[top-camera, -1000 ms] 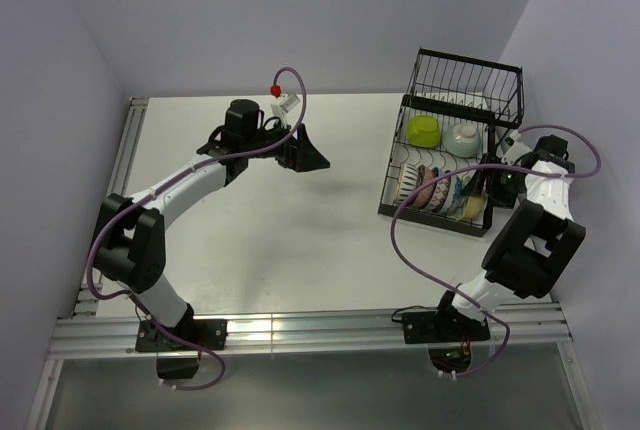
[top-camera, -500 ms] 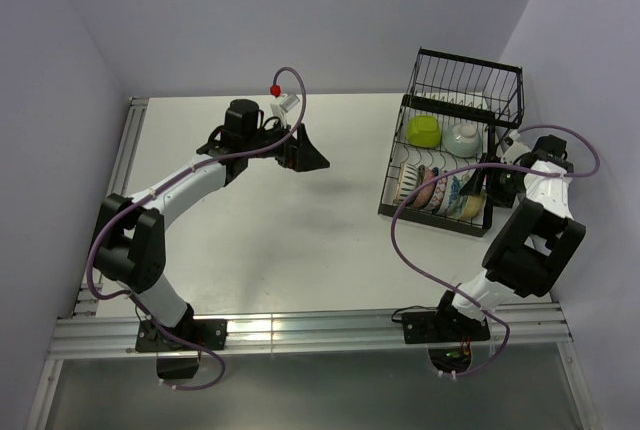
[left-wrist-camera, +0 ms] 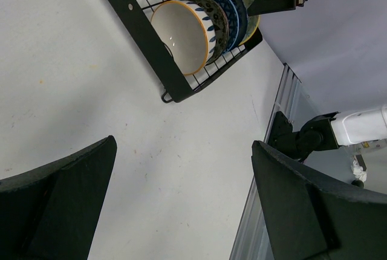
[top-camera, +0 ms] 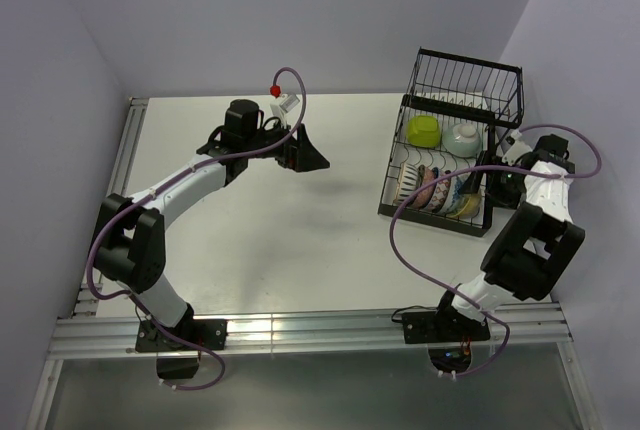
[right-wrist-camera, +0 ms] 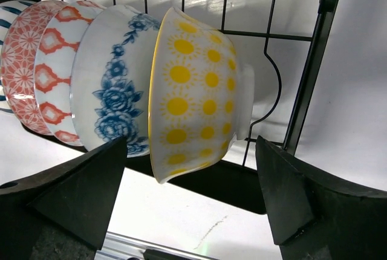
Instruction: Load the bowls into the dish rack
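the table point(top-camera: 300, 250) carries the rack point(top-camera: 432, 217) at its far right, with the tall basket end point(top-camera: 470, 75) farthest from the arm bases. the left arm point(top-camera: 190, 182) reaches over the middle of the table, well apart from the rack. the right arm point(top-camera: 530, 240) bends in toward the rack's near right corner. in the rack's middle section a lime bowl point(top-camera: 424, 130) and a pale teal bowl point(top-camera: 463, 137) sit side by side. in the near slots a row of patterned bowls point(top-camera: 437, 190) stands on edge, packed close. the yellow sun-dotted bowl point(right-wrist-camera: 193, 97) is at the row's right end, just beside the blue floral bowl point(right-wrist-camera: 112, 97). the right claw point(right-wrist-camera: 190, 151) is spread wide just in front of the yellow bowl, gripping nothing. the left claw point(left-wrist-camera: 183, 145) is spread wide over bare table, empty.
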`<state>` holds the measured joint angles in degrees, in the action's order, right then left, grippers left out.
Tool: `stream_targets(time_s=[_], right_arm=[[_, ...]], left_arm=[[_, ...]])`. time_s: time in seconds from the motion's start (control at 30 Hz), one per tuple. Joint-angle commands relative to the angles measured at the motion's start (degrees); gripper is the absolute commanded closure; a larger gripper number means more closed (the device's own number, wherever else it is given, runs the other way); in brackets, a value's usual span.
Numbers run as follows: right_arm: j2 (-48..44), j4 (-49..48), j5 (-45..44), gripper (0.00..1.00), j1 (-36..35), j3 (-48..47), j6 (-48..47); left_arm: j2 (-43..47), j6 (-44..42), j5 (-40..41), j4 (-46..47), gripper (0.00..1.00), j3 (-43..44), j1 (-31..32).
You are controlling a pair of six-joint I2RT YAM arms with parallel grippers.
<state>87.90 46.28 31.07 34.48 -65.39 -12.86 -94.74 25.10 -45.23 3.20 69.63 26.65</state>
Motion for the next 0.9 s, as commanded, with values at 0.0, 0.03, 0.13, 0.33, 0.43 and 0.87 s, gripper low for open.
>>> stream_targets(time_s=[0.0, 0.03, 0.13, 0.33, 0.43, 0.87], right_arm=[[-2.8, 1.3, 0.2, 0.06, -0.3, -2.7, -0.2], [-2.9, 1.5, 0.3, 0.06, -0.3, -3.1, -0.2], [-4.0, 3.1, 0.7, 0.05, 0.1, -5.0, -1.2], [-6.4, 8.0, 4.2, 0.02, 1.2, -9.0, -3.3], [-8.3, 10.3, 6.3, 0.00, 0.9, -10.7, -3.7], [-20.2, 6.5, -1.7, 0.00, -19.3, -9.0, 4.4]], left_arm=[[1.8, -1.1, -0.6, 1.6, 0.01, 0.0, -0.2], [2.1, -1.4, -0.5, 1.4, 0.01, 0.0, -0.2], [2.5, -2.1, 0.5, 0.0, 0.01, 0.3, -0.2], [3.7, -2.9, 2.2, -2.6, 0.00, 0.8, -0.7], [4.4, -2.9, 3.0, -4.7, 0.01, 1.2, -1.3], [3.2, -10.8, 12.4, -30.0, 0.00, 12.7, -7.9]])
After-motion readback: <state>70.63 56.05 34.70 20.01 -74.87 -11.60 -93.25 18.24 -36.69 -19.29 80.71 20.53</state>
